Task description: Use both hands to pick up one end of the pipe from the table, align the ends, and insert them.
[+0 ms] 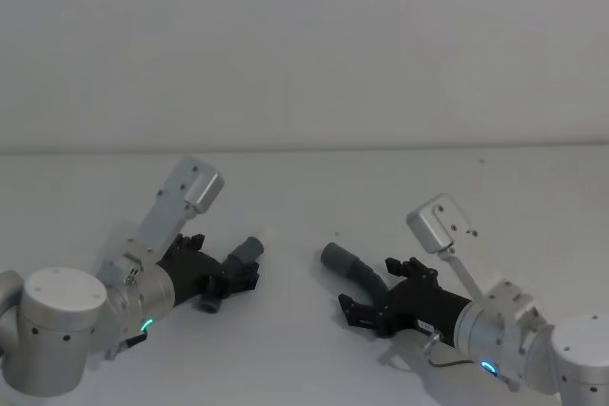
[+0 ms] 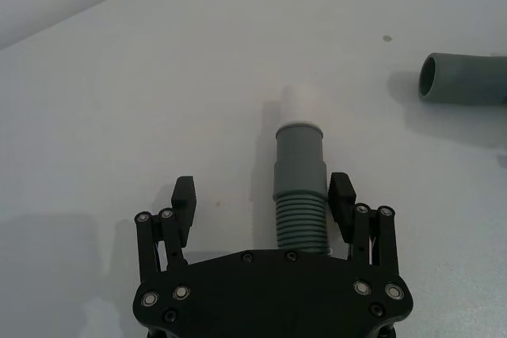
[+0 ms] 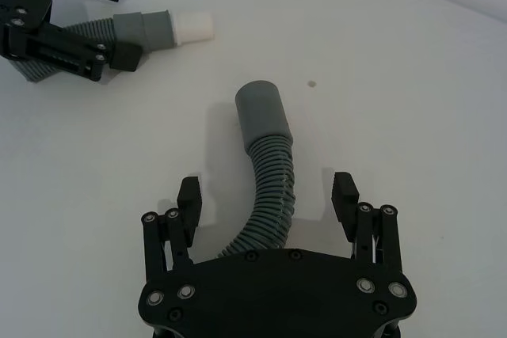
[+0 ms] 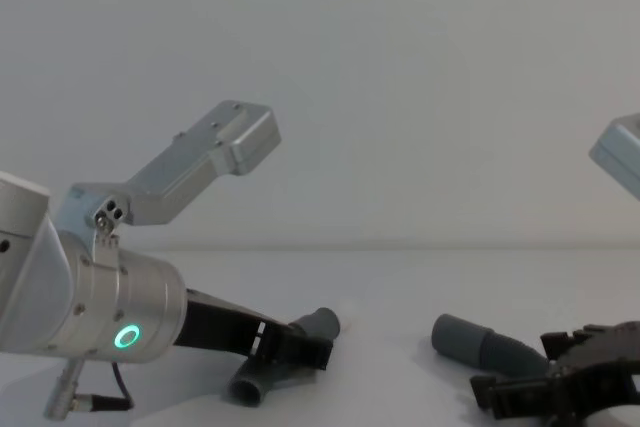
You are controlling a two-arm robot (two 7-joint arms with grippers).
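Black two-finger left gripper point(image 2: 263, 187), fingers spread, straddles the short ribbed dark-grey hose point(image 2: 299, 156); at three o'clock, right gripper point(image 3: 267, 186), likewise spread, straddles the longer hose point(image 3: 261, 112).

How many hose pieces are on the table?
2. The short hose lies on the table inside the open left end effector, on the robot's left. The long hose lies inside the open right end effector, on its right. None looks hidden.

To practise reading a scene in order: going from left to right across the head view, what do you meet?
Left arm → short hose piece → long hose piece → right arm. The left gripper and right gripper each straddle a hose piece, so they are left out.
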